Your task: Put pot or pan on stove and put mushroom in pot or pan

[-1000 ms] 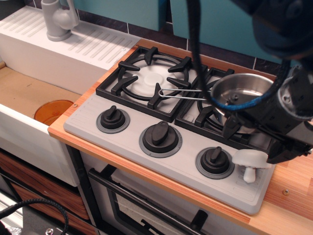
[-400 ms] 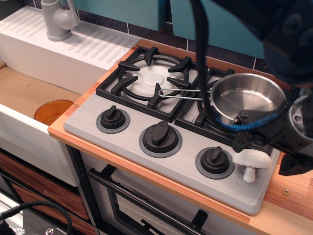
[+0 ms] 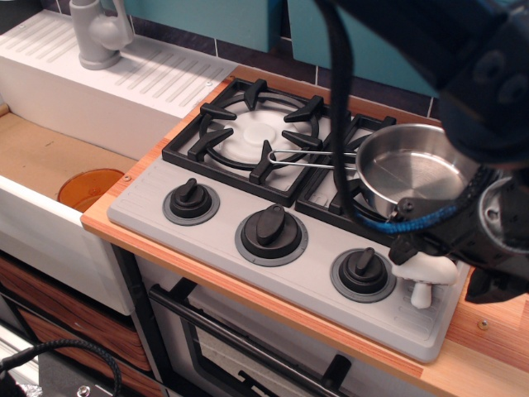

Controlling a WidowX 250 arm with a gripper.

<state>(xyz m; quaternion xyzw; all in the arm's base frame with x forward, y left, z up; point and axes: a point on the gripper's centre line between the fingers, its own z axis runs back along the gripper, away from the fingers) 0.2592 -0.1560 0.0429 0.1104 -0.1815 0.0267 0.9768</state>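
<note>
Since the earlier frame the gripper has slid from over the saucepan's near rim toward the stove's front right corner, and it now sits right at the mushroom, which has barely shifted; the saucepan itself lies where it was. Whether the jaws are open or closed on the mushroom cannot be told, because the dark gripper body and its blue-sleeved cable hide the fingertips; the black casing touches or overlaps the top of the white cap. That mushroom stands upright on its short stem on the grey stove surface at the front right corner, just beside the right-hand knob and not in the saucepan. Behind the gripper, the saucepan rests on the right burner grate, upright and with nothing visible inside, its thin wire handle reaching left across onto the left burner grate. Two more knobs sit along the stove's front edge, one in the middle and one at the left. A wooden counter carries the stove, its bare right edge showing beside the gripper. Beyond the counter's left edge lies a white sink with an orange disc in its basin, and a grey tap stands at its back
</note>
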